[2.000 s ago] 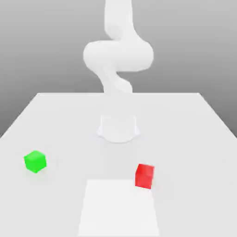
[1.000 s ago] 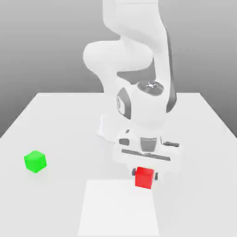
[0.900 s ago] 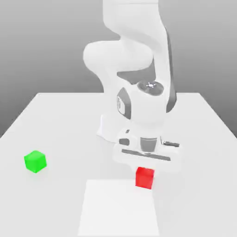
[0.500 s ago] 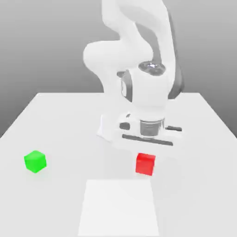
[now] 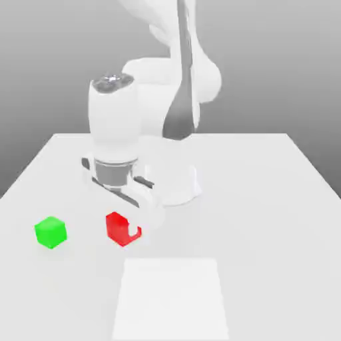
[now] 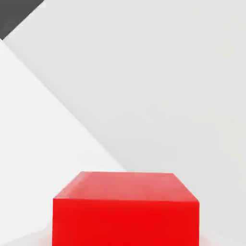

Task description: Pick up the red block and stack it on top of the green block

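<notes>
Jaws pinching red block (image 5: 118,230); green block (image 5: 50,232) at its nine o'clock, exterior view. We should cross high, square edges, lower gently.

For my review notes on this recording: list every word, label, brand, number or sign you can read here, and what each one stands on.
There are none to read: the bright red plain cube, the bright green plain cube, the white robot arm and the pale tabletop show no lettering, numbers or signs.
</notes>
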Motion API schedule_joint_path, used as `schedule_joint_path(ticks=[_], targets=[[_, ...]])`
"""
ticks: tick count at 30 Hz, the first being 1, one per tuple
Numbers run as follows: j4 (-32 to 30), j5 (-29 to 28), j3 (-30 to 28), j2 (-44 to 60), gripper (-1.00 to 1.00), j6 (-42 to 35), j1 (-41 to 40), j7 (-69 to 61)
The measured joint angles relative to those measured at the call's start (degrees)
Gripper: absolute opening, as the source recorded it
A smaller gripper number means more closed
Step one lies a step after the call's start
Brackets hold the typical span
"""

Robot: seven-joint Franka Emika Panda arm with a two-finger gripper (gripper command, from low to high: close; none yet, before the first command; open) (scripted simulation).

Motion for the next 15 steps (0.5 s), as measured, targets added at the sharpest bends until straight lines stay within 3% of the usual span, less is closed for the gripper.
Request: schedule_joint_path(ticks=[11, 15], targets=[[2.86, -4.6, -11.99, -1.34, -1.0, -3.85, -15.52, -0.25], [3.44, -1.1, -13.87, 3.26, -1.0, 0.13, -15.61, -3.09]])
